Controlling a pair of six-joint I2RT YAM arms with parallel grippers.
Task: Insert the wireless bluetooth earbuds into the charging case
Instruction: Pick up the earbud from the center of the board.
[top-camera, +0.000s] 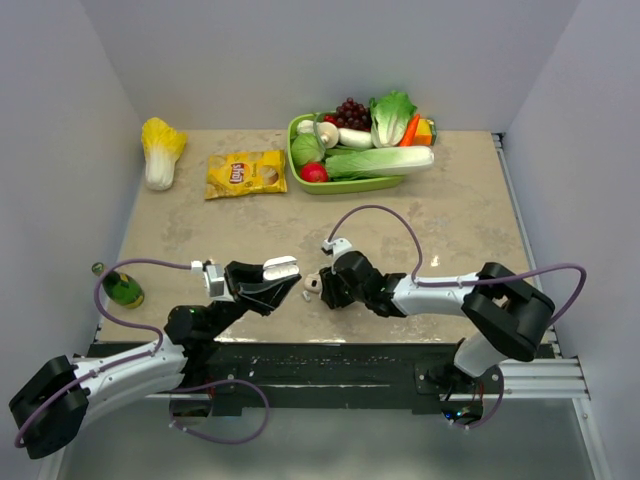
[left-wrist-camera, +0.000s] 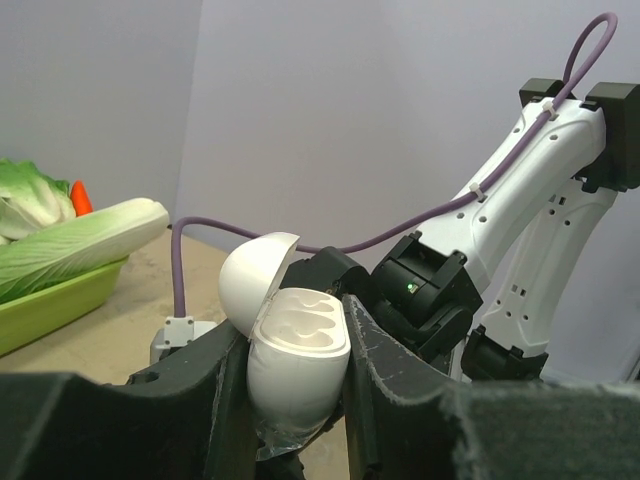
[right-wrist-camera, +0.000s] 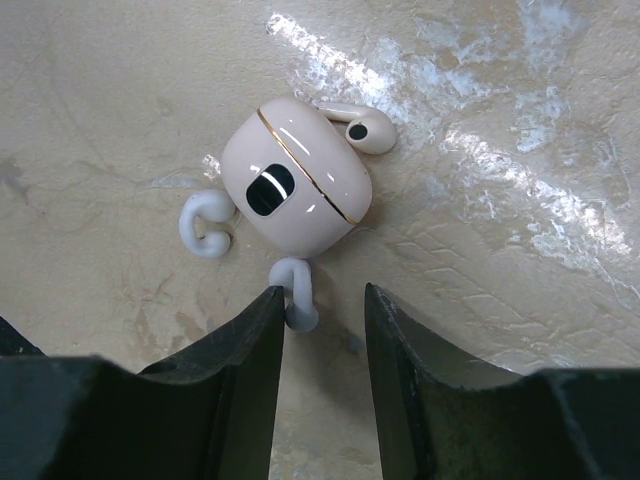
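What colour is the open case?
White; the charging case shows best in the left wrist view.

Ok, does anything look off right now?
Yes: under the right end effector a second, closed pinkish pod lies on the table with three small white pieces loose against it, one resembling an earbud. The charging case in the left end effector is open, sockets empty.

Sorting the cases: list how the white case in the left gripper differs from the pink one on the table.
The white case is clamped open in the left gripper, sockets empty; the pink case lies shut on the table. The white case is plain; the pink case has a gold seam and dark oval window. Both are glossy and rounded.
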